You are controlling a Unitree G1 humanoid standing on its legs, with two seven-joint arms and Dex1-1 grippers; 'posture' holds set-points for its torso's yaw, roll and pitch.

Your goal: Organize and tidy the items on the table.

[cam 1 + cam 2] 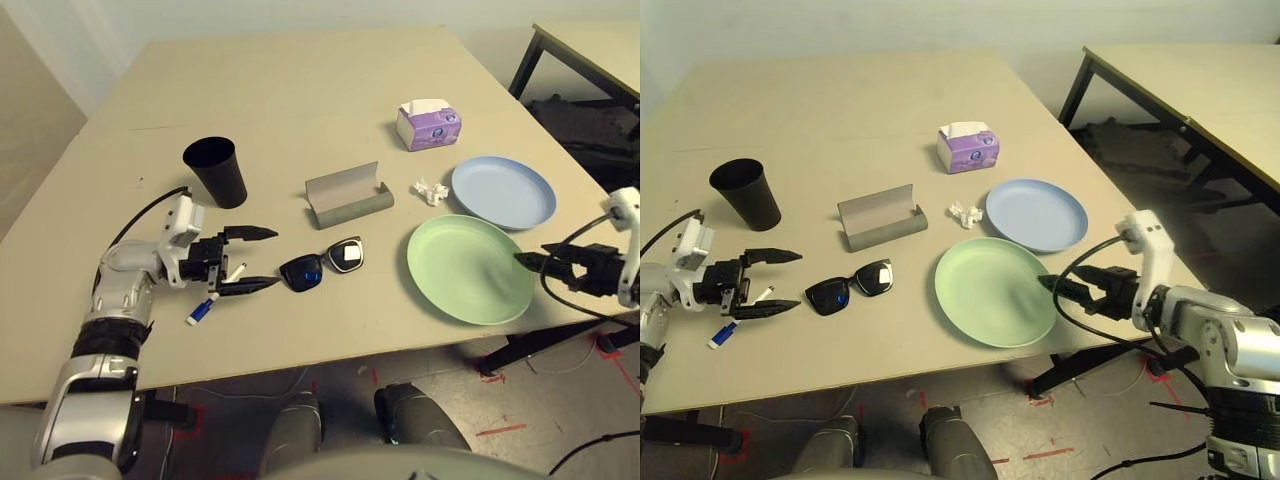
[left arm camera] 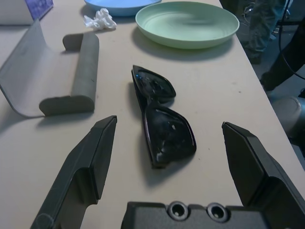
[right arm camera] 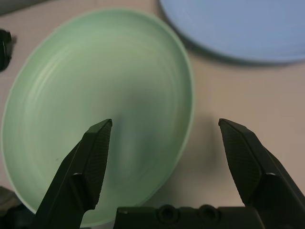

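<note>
Beige table [image 1: 300, 90] under my arms | sunglasses [image 1: 322, 266] lower centre, grey case [image 1: 348, 195] just above | left gripper [image 1: 252, 260] fingers spread beside sunglasses, marker [image 1: 203, 309] below it | right gripper [image 1: 1052, 286] fingers spread at green plate [image 1: 468, 268] edge, blue plate [image 1: 503, 191] behind

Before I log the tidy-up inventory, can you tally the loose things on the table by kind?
Plates: 2 (green plate, pale-blue plate)
Black cup: 1
Sunglasses: 1
Grey glasses case: 1
Tissue box: 1
Crumpled tissue: 1
Blue-capped marker: 1
Total: 8
</note>
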